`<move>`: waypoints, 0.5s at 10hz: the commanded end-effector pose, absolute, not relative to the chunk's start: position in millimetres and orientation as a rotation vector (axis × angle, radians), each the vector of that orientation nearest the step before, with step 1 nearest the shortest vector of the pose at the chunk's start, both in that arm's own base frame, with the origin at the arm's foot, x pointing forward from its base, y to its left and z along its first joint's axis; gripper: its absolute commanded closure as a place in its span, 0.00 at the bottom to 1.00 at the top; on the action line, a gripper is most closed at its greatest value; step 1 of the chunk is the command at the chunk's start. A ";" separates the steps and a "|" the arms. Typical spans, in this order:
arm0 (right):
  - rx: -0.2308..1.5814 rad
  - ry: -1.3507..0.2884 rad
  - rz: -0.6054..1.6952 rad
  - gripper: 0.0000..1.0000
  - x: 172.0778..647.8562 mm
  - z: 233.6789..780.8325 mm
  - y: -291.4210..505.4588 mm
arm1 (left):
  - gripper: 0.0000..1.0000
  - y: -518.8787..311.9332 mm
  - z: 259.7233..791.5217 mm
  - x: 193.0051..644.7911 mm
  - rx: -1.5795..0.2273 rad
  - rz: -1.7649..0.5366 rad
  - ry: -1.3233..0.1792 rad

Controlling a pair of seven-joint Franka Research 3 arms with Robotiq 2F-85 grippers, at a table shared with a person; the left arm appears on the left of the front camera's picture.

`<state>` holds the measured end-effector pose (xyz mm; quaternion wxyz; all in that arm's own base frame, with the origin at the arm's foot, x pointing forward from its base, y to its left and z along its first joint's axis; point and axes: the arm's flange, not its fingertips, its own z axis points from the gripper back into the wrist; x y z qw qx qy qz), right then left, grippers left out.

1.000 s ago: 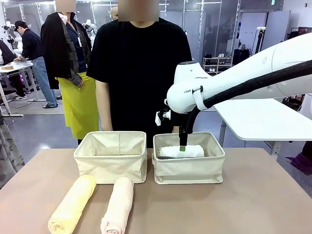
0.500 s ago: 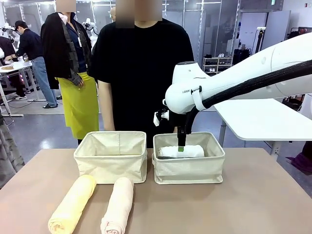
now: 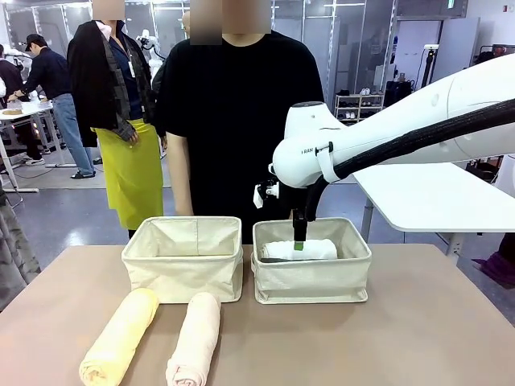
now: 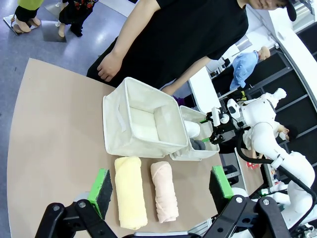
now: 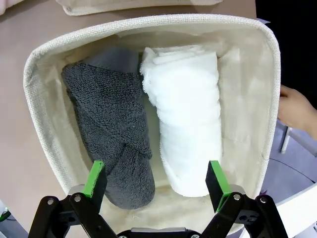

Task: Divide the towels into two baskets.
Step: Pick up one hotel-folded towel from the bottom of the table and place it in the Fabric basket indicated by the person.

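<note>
Wide open and empty, the left end effector [image 4: 161, 184] hung above the yellow towel [image 4: 130, 191] and pink towel [image 4: 164, 191], which lay side by side on the counter [image 4: 49, 129], long axes pointing at the left basket [image 4: 115, 119]. The right end effector [image 5: 154, 178], equally open and empty, stood over the right basket [image 5: 247, 124].

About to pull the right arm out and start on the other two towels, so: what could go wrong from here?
1. The open right claw hangs low over the grey towel and white towel; rising, a finger may snag terry or the soft wall of the right basket.
2. The yellow towel and pink towel lie close together; a grab could catch both.
3. A person's hand is beside that basket.
</note>
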<state>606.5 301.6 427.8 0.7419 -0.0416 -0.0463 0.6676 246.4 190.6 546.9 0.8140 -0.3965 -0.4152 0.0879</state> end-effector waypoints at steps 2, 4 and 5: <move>-0.115 -0.099 1.343 0.00 582.0 466.3 274.9 | 0.00 191.8 549.3 248.1 -0.862 0.185 -0.900; -0.018 -0.128 1.225 0.00 557.5 499.6 236.7 | 0.00 191.8 549.3 248.1 -0.862 0.185 -0.900; 0.052 -0.124 1.140 0.00 548.1 508.0 215.4 | 0.00 191.8 549.3 248.1 -0.862 0.185 -0.900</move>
